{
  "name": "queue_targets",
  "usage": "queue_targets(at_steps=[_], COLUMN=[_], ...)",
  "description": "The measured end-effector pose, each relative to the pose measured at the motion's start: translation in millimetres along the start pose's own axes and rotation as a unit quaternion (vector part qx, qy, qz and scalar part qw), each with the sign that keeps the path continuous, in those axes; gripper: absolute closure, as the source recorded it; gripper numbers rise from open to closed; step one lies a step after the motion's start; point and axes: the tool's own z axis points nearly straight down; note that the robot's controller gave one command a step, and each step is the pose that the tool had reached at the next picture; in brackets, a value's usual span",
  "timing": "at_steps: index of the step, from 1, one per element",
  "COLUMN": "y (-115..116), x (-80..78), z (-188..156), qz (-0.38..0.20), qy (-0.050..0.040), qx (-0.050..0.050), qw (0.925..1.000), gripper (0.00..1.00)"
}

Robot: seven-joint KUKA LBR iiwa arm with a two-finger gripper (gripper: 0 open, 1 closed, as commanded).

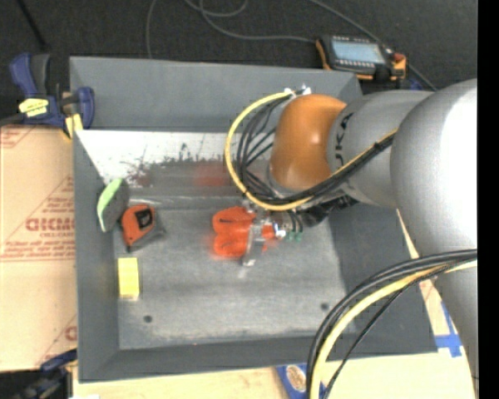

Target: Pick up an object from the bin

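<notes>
So the gripper (pixel 251 243) is down in the middle of the bin (pixel 233 310), right up against the right side of an orange-red object (pixel 227 233) lying there. Honestly, I can't tell if it's spread, closed or actually pinching that thing. Over on the left, well apart from it, sit a green piece (pixel 110 202), an orange and black tape measure (pixel 139 224) and a yellow block (pixel 128 277).

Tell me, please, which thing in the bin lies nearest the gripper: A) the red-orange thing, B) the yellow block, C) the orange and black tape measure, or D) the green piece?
A: the gripper sits right at the red-orange thing in the middle of the bin.
</notes>
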Motion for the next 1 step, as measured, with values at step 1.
queue_targets(at_steps=[1], y=[4.1], x=[3.8], z=[-0.2], qz=[-0.003], qy=[0.0016], qx=[0.0], qw=[1.0], gripper=[1.0])
